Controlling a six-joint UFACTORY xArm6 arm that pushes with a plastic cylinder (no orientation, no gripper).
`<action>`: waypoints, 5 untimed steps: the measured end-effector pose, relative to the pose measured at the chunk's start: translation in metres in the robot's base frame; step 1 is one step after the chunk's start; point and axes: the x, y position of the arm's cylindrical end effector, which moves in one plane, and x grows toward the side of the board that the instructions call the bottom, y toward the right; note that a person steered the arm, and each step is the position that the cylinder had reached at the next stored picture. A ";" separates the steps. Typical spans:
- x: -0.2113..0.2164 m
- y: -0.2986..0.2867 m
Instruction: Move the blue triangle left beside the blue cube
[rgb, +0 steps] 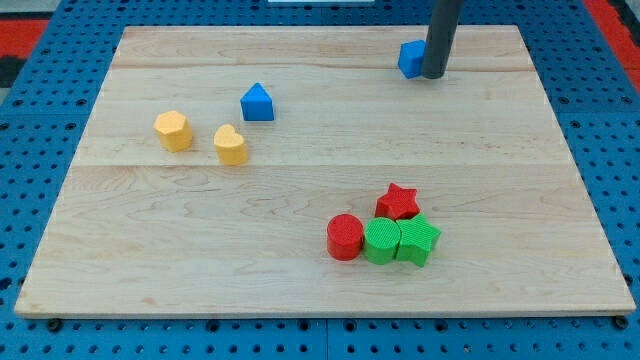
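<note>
My tip (433, 75) stood upright near the view's top, touching the right side of the blue cube (410, 58); it has no jaws. The blue triangle (257, 102) lay well apart, leftward, near two yellow blocks (173, 130).

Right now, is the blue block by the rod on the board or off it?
On the board. The blue block sits on the wooden board near its top edge, against my tip.
</note>
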 end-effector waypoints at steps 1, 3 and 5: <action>0.024 -0.023; 0.123 -0.152; 0.094 -0.231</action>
